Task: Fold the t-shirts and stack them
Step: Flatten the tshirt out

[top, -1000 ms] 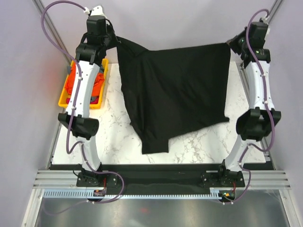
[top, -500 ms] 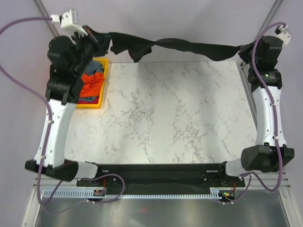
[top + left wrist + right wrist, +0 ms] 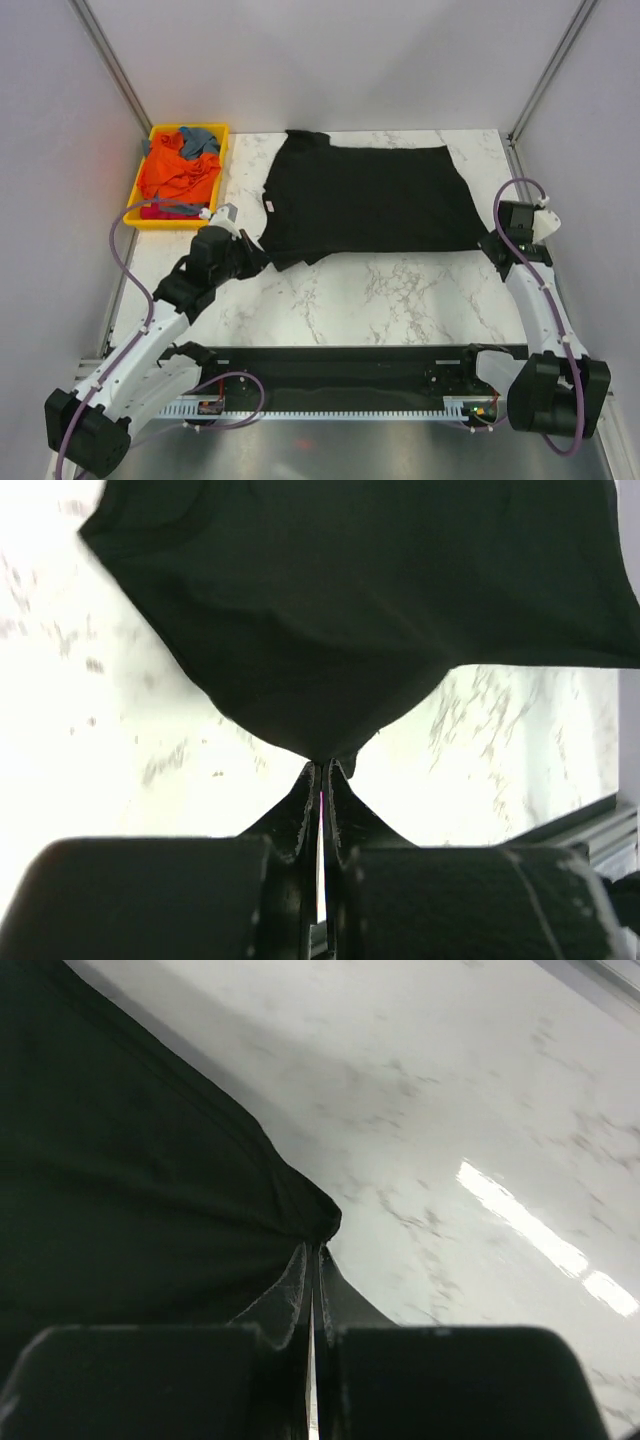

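The black t-shirt (image 3: 365,200) is spread out with its near edge held up above the marble table (image 3: 380,295), with a small label near its left side. My left gripper (image 3: 252,258) is shut on the shirt's near left corner; in the left wrist view (image 3: 322,765) the cloth (image 3: 340,620) fans out from the closed fingertips. My right gripper (image 3: 490,245) is shut on the near right corner; in the right wrist view (image 3: 315,1247) the black cloth (image 3: 130,1180) fills the left side. Orange and grey-blue t-shirts (image 3: 178,170) lie bunched in the yellow tray.
The yellow tray (image 3: 142,218) stands at the table's far left corner. Metal frame posts rise at the back corners. A black rail (image 3: 340,355) runs along the table's near edge. Bare marble lies between the shirt and the rail.
Both arms have swung from the back of the table down toward the near side, pulling the black t-shirt from the air and lowering it toward the marble.
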Available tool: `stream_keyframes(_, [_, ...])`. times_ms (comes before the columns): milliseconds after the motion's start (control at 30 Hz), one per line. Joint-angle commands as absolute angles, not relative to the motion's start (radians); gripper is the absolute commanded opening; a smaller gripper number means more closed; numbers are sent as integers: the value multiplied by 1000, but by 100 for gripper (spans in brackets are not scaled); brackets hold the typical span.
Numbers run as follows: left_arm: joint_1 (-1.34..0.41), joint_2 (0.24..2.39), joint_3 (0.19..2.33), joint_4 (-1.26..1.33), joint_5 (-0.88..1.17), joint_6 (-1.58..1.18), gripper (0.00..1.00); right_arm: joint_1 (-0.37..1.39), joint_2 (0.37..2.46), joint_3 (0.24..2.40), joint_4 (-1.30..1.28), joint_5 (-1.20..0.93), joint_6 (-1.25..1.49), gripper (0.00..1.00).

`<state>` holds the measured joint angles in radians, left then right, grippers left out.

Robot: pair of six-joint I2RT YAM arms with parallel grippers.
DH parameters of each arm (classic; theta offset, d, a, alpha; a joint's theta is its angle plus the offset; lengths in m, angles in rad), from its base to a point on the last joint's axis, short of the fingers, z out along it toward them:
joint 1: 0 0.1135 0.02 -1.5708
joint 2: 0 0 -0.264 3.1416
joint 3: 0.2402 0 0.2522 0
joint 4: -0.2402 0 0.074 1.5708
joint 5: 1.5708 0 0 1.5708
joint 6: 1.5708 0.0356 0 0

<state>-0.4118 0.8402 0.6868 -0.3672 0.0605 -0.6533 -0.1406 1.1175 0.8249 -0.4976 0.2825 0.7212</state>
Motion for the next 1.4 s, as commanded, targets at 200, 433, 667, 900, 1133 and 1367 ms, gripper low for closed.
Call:
stream_keyframes(200, [-436, 768, 580, -386, 68, -773, 2, -146, 968, 669, -538, 459, 879, 0])
stream_keyframes(433, [-436, 842, 635, -408, 29, -752, 2, -146, 1015, 669, -575, 471, 861, 0])
stream_keyframes(667, [-436, 1027, 747, -333, 77, -715, 2, -146, 1026, 678, -603, 564, 871, 0])
stream_keyframes(900, [-428, 1207, 1016, -363, -92, -666, 2, -146, 1147, 871, -449, 344, 804, 0])
stream_keyframes(1133, [-422, 1278, 1593, -564, -238, -523, 2, -135, 1212, 1399, -679, 267, 738, 0])
stream_keyframes(1367, [-430, 1067, 1821, -612, -167, -543, 2, -137, 1061, 1635, -867, 161, 658, 0])
